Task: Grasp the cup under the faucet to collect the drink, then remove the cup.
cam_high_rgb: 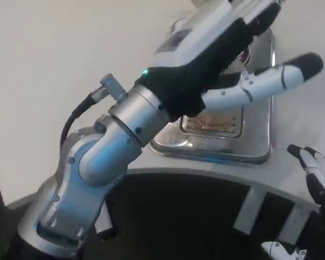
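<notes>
In the head view, the left robot hand [227, 49] is being held high over the shiny steel tray [260, 146] on the white bench [54, 65], its long axis running up and to the right. Nothing is being grasped, since the fingers are spread open; one white and black finger [260, 84] is being stretched out rightward. The cup is being hidden, presumably beneath that hand. The right robot hand [319, 170] is being kept low at the right edge, released, farther from the tray.
</notes>
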Controlling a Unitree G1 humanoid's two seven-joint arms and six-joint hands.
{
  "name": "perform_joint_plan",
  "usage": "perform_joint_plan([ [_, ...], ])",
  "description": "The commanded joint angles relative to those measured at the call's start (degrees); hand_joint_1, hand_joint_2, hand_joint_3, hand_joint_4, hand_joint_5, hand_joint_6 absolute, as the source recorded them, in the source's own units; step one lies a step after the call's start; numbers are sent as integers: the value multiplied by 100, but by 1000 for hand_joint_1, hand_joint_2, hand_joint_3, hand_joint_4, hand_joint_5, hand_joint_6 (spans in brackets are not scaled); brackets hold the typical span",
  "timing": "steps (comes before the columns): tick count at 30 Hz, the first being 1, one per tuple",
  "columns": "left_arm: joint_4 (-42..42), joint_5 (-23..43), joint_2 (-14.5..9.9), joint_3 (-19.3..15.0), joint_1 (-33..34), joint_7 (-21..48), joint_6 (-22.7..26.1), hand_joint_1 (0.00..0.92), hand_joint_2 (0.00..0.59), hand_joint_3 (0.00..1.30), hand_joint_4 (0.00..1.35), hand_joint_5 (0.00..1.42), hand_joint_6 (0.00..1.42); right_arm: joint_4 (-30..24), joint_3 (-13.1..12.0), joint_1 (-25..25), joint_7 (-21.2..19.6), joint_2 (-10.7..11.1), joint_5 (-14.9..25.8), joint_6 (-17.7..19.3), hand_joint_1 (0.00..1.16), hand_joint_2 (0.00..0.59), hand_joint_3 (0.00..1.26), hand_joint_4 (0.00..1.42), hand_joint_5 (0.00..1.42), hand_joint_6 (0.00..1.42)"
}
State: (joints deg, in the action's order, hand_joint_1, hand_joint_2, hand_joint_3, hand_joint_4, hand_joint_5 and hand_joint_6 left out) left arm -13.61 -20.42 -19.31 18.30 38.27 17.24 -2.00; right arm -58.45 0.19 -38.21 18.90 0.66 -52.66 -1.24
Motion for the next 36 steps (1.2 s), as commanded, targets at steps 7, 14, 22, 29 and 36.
perform_joint_plan([
  [7, 220, -437, -116, 181, -36, 194, -486, 0, 203, 0, 0, 0, 0, 177, 335, -146, -451, -389, -61, -101, 810, 246, 47, 22, 3, 80],
  [14, 283, -449, -124, 97, -80, 176, -571, 0, 210, 0, 0, 0, 0, 322, 240, 268, -548, -538, 283, -390, 1060, 139, 9, 11, 3, 65],
  [22, 360, -505, -94, 46, -81, 133, -615, 0, 214, 0, 0, 0, 0, 572, -150, 1364, -328, -371, 831, -1139, 1116, 90, 0, 0, 0, 33],
  [29, 427, -502, -17, -8, -104, 77, -638, 0, 224, 0, 0, 0, 0, 933, -189, 2004, -326, -226, 1423, -1615, 1162, 78, 0, 0, 0, 77],
  [36, 541, -541, -38, -52, -38, 79, -722, 0, 233, 0, 0, 0, 0, 1393, -11, 2504, -526, -103, 1638, -1657, 1162, 75, 0, 0, 0, 108],
])
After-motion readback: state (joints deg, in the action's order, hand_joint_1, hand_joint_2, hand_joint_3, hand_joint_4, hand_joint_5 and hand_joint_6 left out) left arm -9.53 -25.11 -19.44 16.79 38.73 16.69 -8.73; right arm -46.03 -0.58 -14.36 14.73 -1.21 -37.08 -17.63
